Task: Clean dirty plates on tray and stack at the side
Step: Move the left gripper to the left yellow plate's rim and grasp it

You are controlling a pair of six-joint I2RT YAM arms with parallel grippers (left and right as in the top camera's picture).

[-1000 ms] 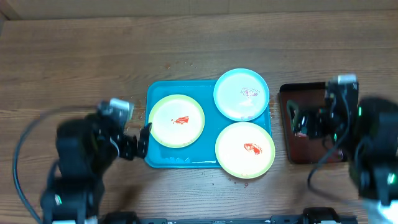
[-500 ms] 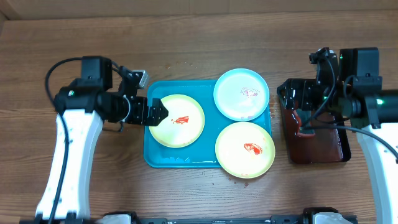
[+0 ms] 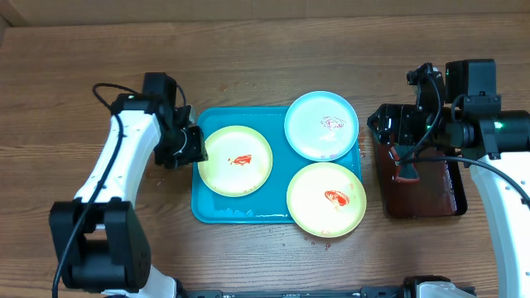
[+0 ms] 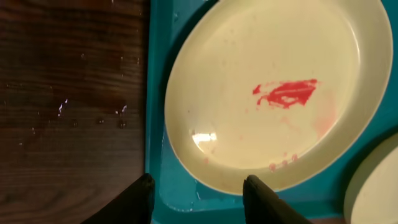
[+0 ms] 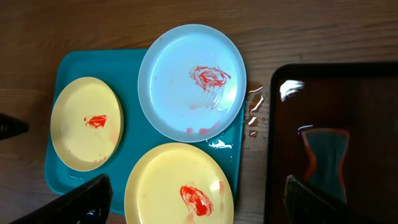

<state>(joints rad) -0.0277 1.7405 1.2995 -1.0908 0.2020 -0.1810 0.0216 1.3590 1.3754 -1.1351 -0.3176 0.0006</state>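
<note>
Overhead: your left gripper (image 3: 195, 149) sits at the left edge of the tray (image 3: 228, 209), right at the rim of the left yellow-green plate (image 3: 236, 161); you can't read the jaw gap from up here. Your right gripper (image 3: 396, 142) hangs over the dark red-brown tray (image 3: 431, 203), well apart from all the plates. The blue plate (image 3: 321, 125) is top right on the tray, and the second yellow-green plate (image 3: 326, 199) lies just below it, overlapping the tray's near-right corner. Left wrist: your fingers (image 4: 140, 200) are apart, partway open, clamped on nothing. One tip is at the tray's outer edge by the tabletop (image 4: 68, 93), the other over the plate's near rim, so the plate edge and tray lip lie between them. There is a red smear (image 4: 286, 93) mid-plate. Right wrist: your fingers (image 5: 81, 200) are spread wide with nothing gripped. All three plates lie below, and the dark tray on the right holds a blue-and-orange item (image 5: 323, 155); can't tell what it is.
</note>
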